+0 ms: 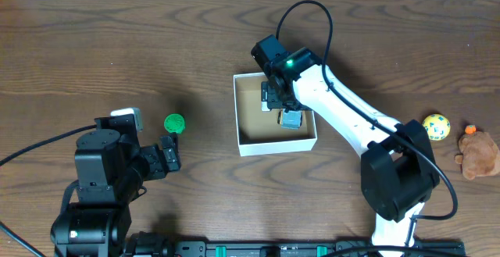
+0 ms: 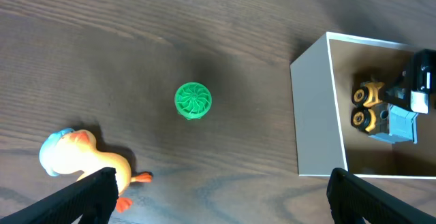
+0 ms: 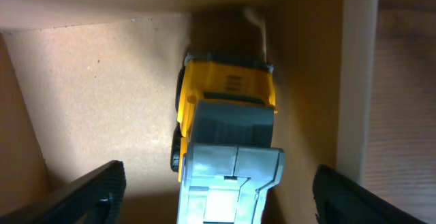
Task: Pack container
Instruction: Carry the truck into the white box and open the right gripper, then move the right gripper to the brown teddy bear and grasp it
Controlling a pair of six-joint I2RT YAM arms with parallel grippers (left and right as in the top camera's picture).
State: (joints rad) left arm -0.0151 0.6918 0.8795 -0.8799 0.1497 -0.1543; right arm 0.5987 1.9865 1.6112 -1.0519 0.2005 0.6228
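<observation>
So the toy truck (image 3: 228,125) is lying on the tan floor of the container (image 1: 277,144), tucked near a corner beside one wall. My guess is it sits there to leave room for more toys. The right claw (image 3: 218,173) hangs right over it, down inside the box. It's spread wide, with a finger out on each side of the truck and neither one touching it, so it's gripping nothing. The container itself sits around the middle of the desk (image 1: 117,38). The left claw (image 2: 218,183) is wide open too and empty, high above the desk, facing a green ribbed toy (image 2: 193,101) and a rubber duck (image 2: 85,157), probably next in line. A yellow ball (image 1: 437,126) and a brown plush (image 1: 478,154) sit far off to the right.
</observation>
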